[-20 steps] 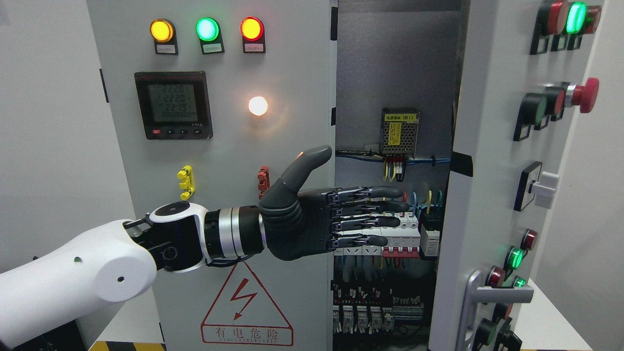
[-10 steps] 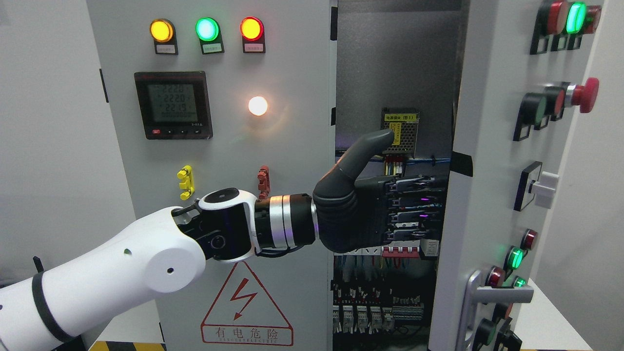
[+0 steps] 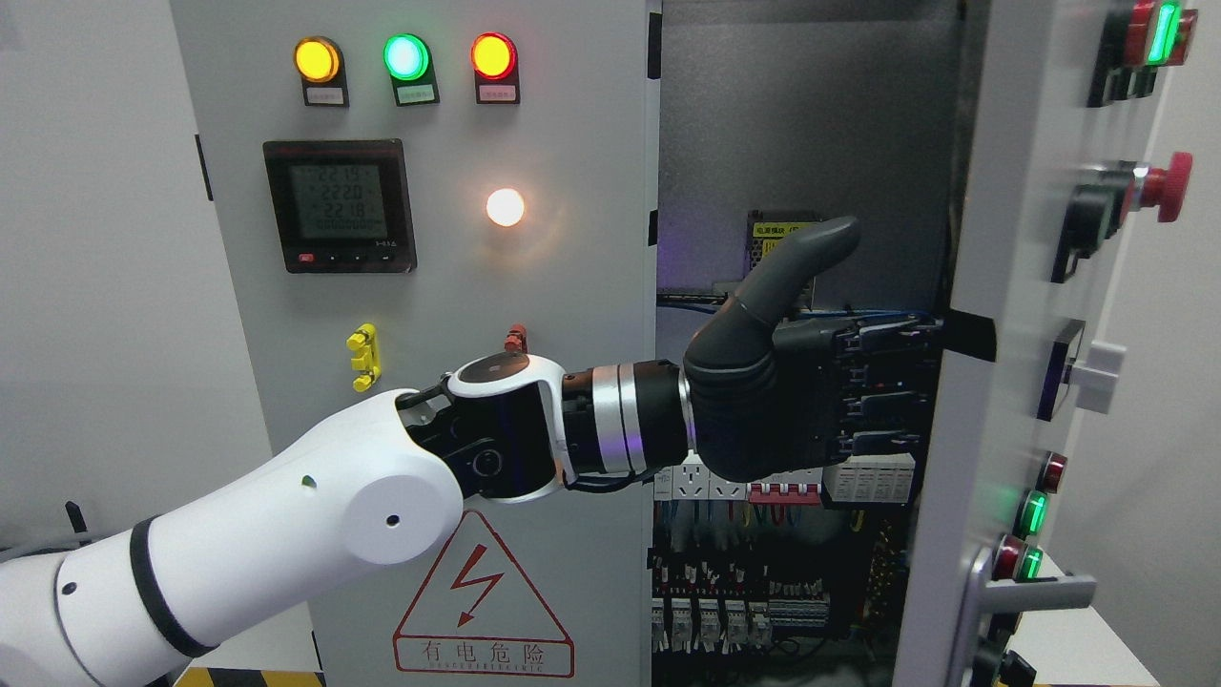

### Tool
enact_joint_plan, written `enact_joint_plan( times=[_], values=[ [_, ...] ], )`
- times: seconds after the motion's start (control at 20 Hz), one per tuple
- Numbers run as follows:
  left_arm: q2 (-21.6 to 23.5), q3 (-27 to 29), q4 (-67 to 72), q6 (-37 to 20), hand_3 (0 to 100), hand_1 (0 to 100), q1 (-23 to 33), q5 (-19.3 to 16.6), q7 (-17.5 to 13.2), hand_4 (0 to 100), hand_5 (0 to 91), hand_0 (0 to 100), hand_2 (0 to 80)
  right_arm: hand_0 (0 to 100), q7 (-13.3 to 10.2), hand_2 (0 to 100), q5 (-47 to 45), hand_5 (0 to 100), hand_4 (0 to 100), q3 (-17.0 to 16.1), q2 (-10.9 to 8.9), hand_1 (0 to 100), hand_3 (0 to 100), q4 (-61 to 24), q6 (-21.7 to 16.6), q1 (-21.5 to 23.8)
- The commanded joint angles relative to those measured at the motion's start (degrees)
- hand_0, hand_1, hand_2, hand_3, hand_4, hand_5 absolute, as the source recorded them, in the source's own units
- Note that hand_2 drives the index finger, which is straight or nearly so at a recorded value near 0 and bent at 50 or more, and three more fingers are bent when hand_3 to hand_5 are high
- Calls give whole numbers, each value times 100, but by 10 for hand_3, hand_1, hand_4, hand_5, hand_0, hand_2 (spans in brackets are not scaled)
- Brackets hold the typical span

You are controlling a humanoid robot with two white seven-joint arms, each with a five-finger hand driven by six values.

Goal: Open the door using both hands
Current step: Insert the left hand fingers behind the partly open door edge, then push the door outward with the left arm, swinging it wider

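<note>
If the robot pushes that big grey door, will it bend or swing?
Probably swing: the door already stands ajar, so it likely turns on hinges. It looks like stiff metal, so bending seems unlikely. Its many buttons may make it heavy under the left hand.

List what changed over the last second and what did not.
The left hand reached rightward across the opening until its fingers met the inner edge of the right cabinet door, and the door swung further open to the right. The left door panel, its lamps and the meter stayed put.
</note>
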Motion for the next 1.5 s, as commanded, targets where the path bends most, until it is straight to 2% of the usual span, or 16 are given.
enact_joint_plan(
  times=[0.0,0.55,0.85,1.1,1.45],
  values=[
    [-533,-129,-50,-34,0,0,-34,-137,190,0,0,0,0,382,-1,0,0,0,0,2,0,0,0,0,-3,0],
    [-1043,-454,-104,-60,0,0,-148,-305,260,0,0,0,0,382,-1,0,0,0,0,-7,0,0,0,0,-3,0],
    [-1394,-560,-104,-271,0,0,-297,-305,638,0,0,0,0,382,-1,0,0,0,0,-7,0,0,0,0,-3,0],
    [-1789,-569,-95,-306,0,0,-332,-305,1147,0,0,0,0,383,-1,0,0,0,0,2,0,0,0,0,-3,0],
    [-2133,-603,-68,-578,0,0,-367,-314,1674,0,0,0,0,383,-1,0,0,0,0,2,0,0,0,0,-3,0]
  ],
)
